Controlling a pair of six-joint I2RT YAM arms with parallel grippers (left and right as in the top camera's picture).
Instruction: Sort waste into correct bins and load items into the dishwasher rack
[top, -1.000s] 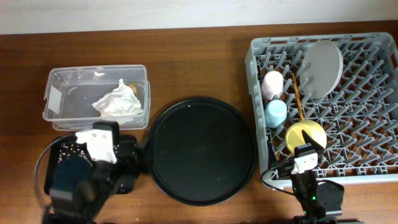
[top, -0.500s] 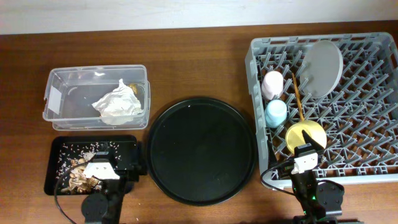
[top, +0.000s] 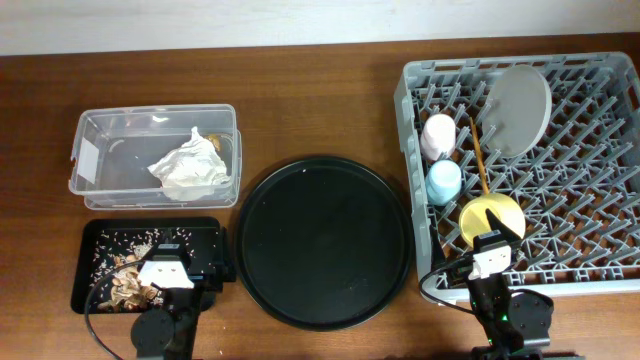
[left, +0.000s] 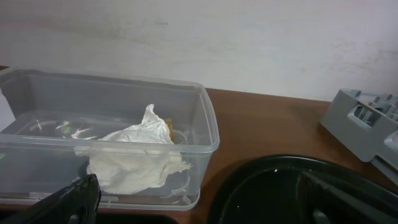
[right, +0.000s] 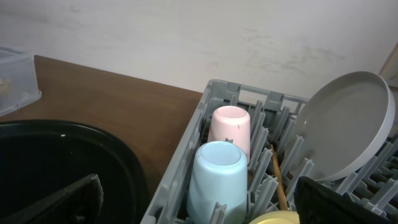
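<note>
The grey dishwasher rack (top: 590, 200) at the right holds the pale plate (top: 517, 110), pink cup (top: 438, 135), light blue cup (top: 444, 181), yellow bowl (top: 490, 218) and chopsticks (top: 477, 155). A crumpled white wrapper (top: 188, 165) lies in the clear tub (top: 100, 150). Brown food scraps (top: 125, 285) lie in the shallow black tray (top: 100, 260). My left gripper (left: 199, 214) is open and empty at the front left, facing the tub (left: 205, 134). My right gripper (right: 199, 211) is open and empty at the rack's front edge, near the yellow bowl.
A large round black tray (top: 325, 240) sits in the middle between the bins and the rack. A pale wall runs along the table's far edge. Both arms are drawn back at the table's front edge.
My left arm has come down lower over the shallow black tray, uncovering the scraps in it. The right arm has not moved.
</note>
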